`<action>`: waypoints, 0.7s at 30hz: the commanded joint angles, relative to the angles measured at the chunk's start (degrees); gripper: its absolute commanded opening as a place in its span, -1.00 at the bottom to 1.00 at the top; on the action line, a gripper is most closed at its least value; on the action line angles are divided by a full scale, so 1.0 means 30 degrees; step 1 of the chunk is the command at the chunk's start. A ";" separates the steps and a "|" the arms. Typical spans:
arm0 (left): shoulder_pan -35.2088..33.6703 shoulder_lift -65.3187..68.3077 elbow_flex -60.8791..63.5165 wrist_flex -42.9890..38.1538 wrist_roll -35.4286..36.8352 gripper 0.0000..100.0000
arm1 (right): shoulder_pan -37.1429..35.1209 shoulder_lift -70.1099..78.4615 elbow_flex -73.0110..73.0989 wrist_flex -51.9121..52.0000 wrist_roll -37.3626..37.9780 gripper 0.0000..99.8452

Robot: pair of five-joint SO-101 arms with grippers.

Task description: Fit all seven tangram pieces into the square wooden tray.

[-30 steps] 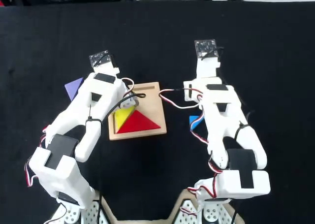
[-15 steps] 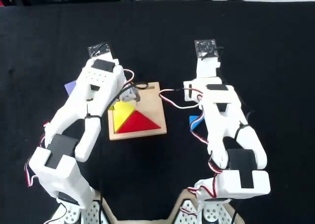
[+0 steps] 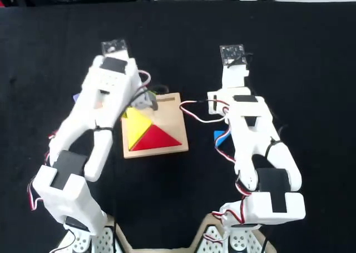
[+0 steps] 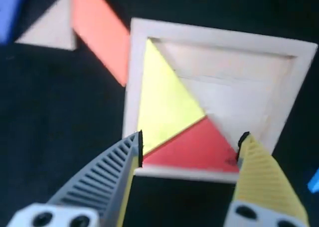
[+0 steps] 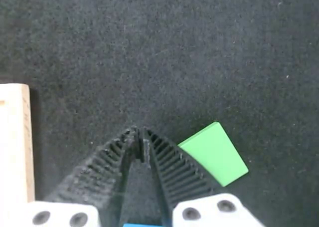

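- The square wooden tray (image 3: 169,100) sat on the black table (image 3: 300,53), between the two arms.
- In the tray, the yellow triangle (image 4: 164,107) lay flat along one wall and the red triangle (image 4: 194,149) along the adjoining wall. The two touched edge to edge, and the remaining floor showed bare wood.
- The left gripper (image 4: 190,136) hung above the tray near the yellow triangle. Its jaws were spread wide, with nothing held.
- Outside the tray, an orange parallelogram (image 4: 99,35) lay just beside the wall. A pale wooden triangle (image 4: 50,30) touched its far side, and a violet-blue piece (image 4: 10,7) lay beyond that.
- The right gripper (image 5: 138,133) was low over the cloth. Its jaws were pressed together and gripped nothing.
- A green piece (image 5: 214,152) lay just beside one of its fingers.
- A blue piece (image 3: 219,137) was partly hidden under the right arm, apart from the tray.
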 commanded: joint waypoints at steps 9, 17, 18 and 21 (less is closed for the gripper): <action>-0.5260 -0.1465 -0.4498 0.4454 -0.2403 -0.38 | 0.0176 -0.0103 -0.1070 -0.0352 -0.0088 -0.98; -0.7106 -1.0256 0.1392 0.4308 -0.2901 -0.38 | -0.0791 -0.0249 -0.0952 -0.0352 0.0967 -0.98; -0.7048 -1.1634 0.2183 0.4190 -0.3341 -0.38 | -0.0821 -0.0249 -0.1040 -0.0352 0.0996 -0.98; -0.6960 -1.5150 0.5172 0.2374 -0.4308 -0.38 | -0.0821 -0.0249 -0.1070 -0.0352 0.0996 -0.98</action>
